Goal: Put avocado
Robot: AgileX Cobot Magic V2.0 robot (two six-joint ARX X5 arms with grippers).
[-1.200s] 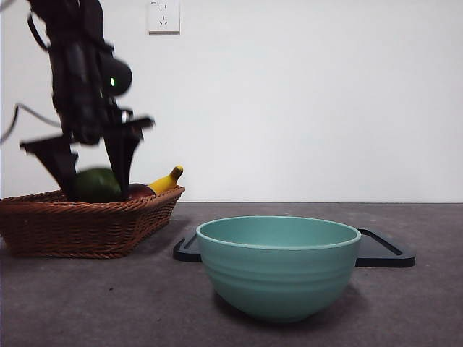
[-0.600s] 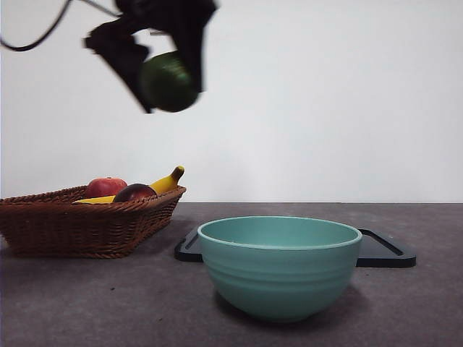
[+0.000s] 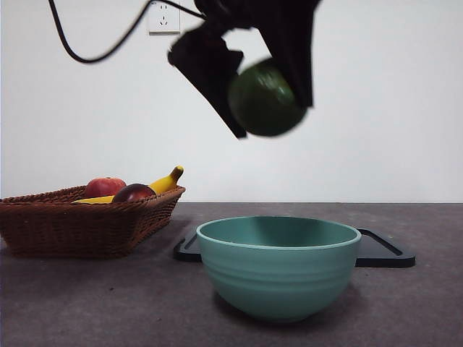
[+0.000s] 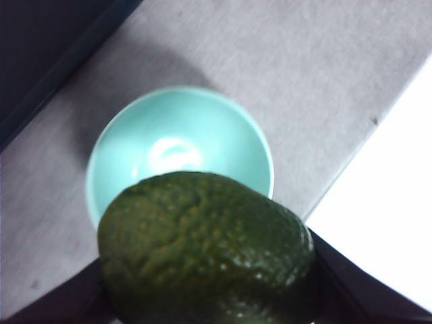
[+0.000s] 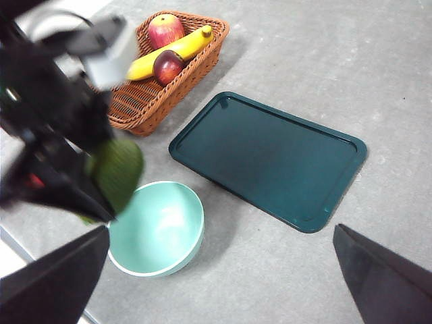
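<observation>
My left gripper point(image 3: 264, 101) is shut on the dark-green avocado point(image 3: 265, 99) and holds it high in the air above the teal bowl point(image 3: 278, 266). In the left wrist view the avocado point(image 4: 206, 250) fills the space between the jaws, with the bowl point(image 4: 179, 152) below it. The right wrist view shows the left arm with the avocado point(image 5: 116, 169) over the bowl point(image 5: 158, 228). My right gripper point(image 5: 219, 277) is open, high above the table and away from the avocado.
A wicker basket point(image 3: 87, 220) at the left holds a red apple point(image 3: 105, 187), a dark reddish-purple fruit point(image 3: 134, 193) and a banana point(image 3: 165, 181). A dark tray point(image 3: 380, 249) lies flat behind the bowl. A wall socket point(image 3: 163, 16) is on the wall.
My left gripper has lifted the avocado out of the basket and carried it to the right, from above the basket to above the bowl. The apple in the basket is now uncovered.
</observation>
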